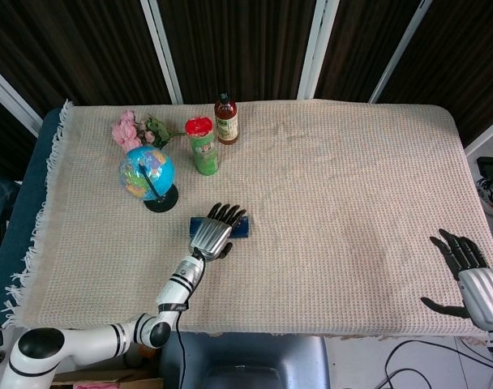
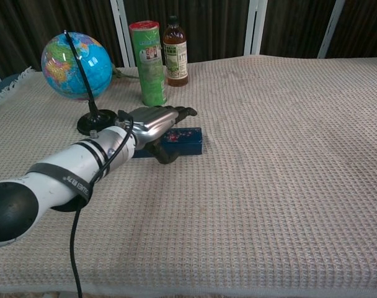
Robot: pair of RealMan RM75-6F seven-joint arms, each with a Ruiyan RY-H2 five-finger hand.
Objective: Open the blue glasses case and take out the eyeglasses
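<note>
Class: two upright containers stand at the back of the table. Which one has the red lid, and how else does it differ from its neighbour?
The green canister has the red lid. Its neighbour, the brown sauce bottle, is narrower-necked, dark-capped and stands further back.
</note>
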